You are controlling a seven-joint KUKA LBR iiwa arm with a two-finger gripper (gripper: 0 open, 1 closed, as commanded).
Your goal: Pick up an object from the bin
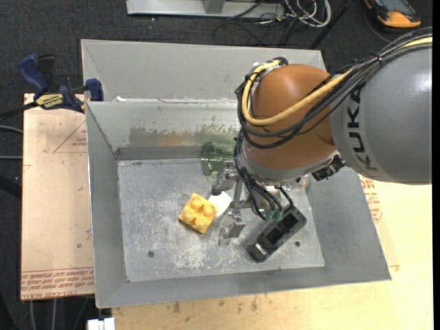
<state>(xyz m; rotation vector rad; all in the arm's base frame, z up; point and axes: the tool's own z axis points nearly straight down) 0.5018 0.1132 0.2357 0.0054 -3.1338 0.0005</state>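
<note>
Right now we are seeing the gripper [229,206] hanging low over the middle of the grey metal bin [151,253], its two thin metal fingers [232,229] standing wide apart, with nothing clamped between them. A yellow plastic block [197,213], squarish with round studs on top, is lying on the scuffed floor just at the gripper's 9 o'clock. A small white piece [221,201] is sitting between that block and the fingers. Toward 12 o'clock a clear green glassy thing [214,158] is resting near the back wall — just left of the arm's smooth, rounded orange cover [289,108]. At 4 o'clock a black oblong box [276,236] is lying askew.
</note>
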